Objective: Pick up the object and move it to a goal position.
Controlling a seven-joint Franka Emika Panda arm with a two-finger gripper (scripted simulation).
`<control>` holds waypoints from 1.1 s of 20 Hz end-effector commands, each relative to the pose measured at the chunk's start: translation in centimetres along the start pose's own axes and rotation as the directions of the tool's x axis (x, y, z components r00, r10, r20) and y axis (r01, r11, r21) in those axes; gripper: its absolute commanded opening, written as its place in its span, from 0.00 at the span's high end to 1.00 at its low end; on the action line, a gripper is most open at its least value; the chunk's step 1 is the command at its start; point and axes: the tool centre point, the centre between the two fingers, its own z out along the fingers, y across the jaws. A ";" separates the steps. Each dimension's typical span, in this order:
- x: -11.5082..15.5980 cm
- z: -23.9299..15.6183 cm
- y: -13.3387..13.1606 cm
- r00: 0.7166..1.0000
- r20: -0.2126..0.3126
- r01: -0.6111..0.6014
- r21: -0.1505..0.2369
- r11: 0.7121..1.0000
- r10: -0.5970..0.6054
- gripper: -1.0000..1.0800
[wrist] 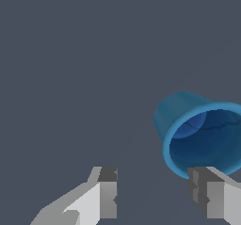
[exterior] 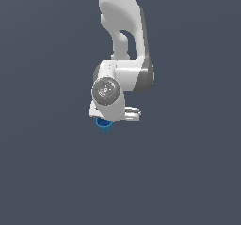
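The end effector (wrist: 153,198) is spread wide and holds nothing. The small blue cup (wrist: 200,134) stands upright on the grey floor, off-centre beside one finger (wrist: 214,196), its mouth facing the wrist camera.

Plain dark grey-blue surface (exterior: 47,172) — featureless throughout.

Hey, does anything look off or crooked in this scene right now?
Nothing crooked: the blue cup is upright, its open mouth facing the wrist camera. It sits off beside one finger, not centred in the open gripper.
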 end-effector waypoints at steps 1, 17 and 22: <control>0.3 0.3 0.2 0.999 0.046 -0.022 0.011 1.000 0.021 0.38; 1.8 2.7 1.8 0.940 0.314 -0.160 0.054 0.986 0.135 0.38; 2.0 3.4 2.3 0.911 0.381 -0.197 0.059 0.979 0.161 0.38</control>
